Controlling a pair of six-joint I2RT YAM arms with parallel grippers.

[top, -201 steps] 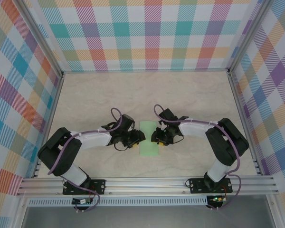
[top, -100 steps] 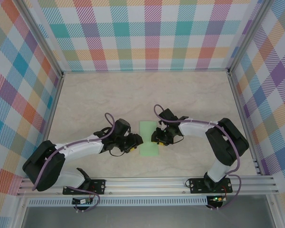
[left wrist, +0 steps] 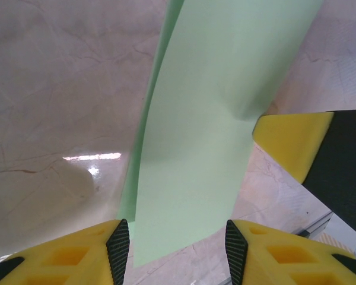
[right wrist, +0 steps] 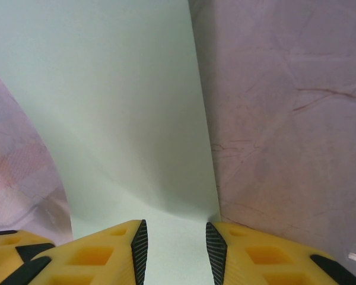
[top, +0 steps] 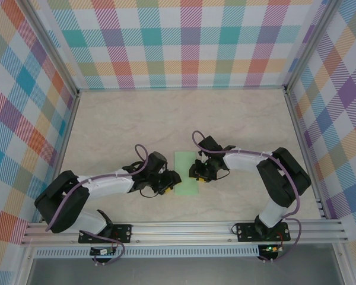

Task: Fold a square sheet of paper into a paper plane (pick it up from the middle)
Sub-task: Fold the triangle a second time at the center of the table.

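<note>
The square sheet of paper [top: 186, 172] lies mid-table, pale green and folded into a long narrow strip. In the left wrist view its top layer [left wrist: 219, 119] bows upward, and the lower layer [left wrist: 132, 196] peeks out on the left. My left gripper [top: 171, 183] is at the strip's near left corner, open, its pads either side of the near end [left wrist: 177, 246]. My right gripper [top: 197, 173] rests on the strip's right edge with its jaws apart and the paper [right wrist: 124, 107] flat beneath them [right wrist: 176, 249]. One of its yellow fingers [left wrist: 293, 142] shows beside the paper. The paper plane is out of view.
The marble-patterned table [top: 166, 119] has free room behind and to both sides of the paper. Checked walls with metal posts [top: 77, 92] box it in. An aluminium rail [top: 184, 228] runs along the near edge by the arm bases.
My left gripper has slid toward the near end of the strip and its elbow has swung. The right arm and the paper have stayed put.
</note>
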